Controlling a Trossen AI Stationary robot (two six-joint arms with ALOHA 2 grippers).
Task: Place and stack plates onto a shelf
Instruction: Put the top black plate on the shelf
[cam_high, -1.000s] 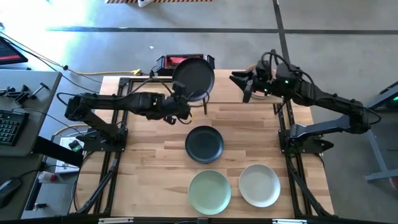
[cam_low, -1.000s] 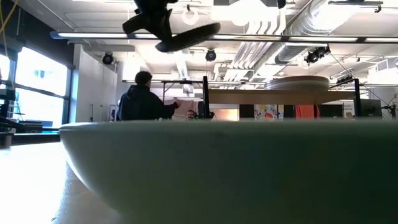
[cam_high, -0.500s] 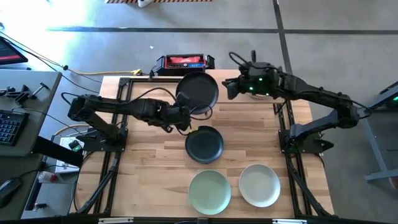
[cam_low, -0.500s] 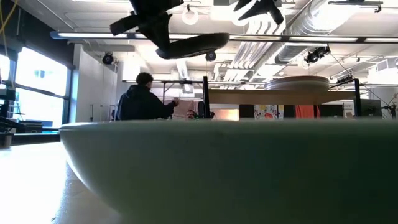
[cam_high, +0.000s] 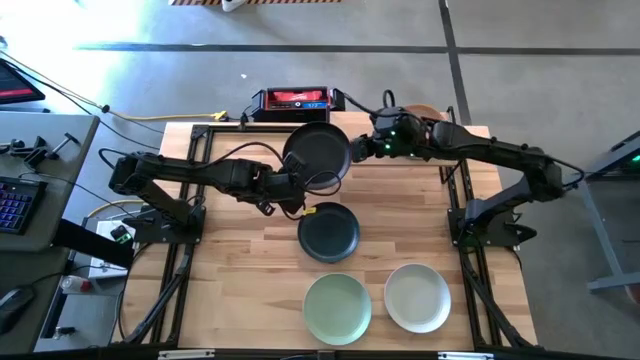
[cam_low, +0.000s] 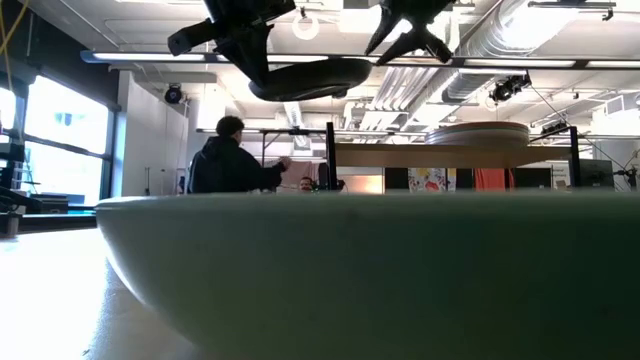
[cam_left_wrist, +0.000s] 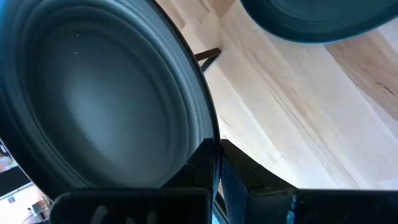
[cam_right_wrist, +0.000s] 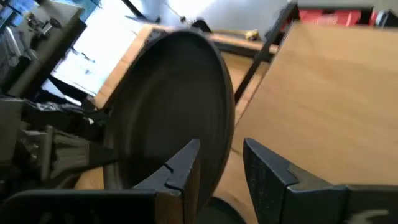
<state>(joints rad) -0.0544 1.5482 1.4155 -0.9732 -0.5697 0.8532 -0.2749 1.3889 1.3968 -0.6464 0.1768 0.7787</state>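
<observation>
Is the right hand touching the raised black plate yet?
Cannot tell. In the right wrist view the right hand is open, fingers straddling the black plate's rim, but neither a gap nor contact shows plainly. The left hand grips that plate.

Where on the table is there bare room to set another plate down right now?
The wood left of the black plate and pale green plate is bare out to the black frame rail. The right side above the cream plate is free too. The back middle is crowded: both tools meet around a lifted black plate.

Black plates (cam_high: 318, 152) (cam_high: 328, 232) — pale green plate (cam_high: 338, 308) — cream plate (cam_high: 417, 297).
</observation>
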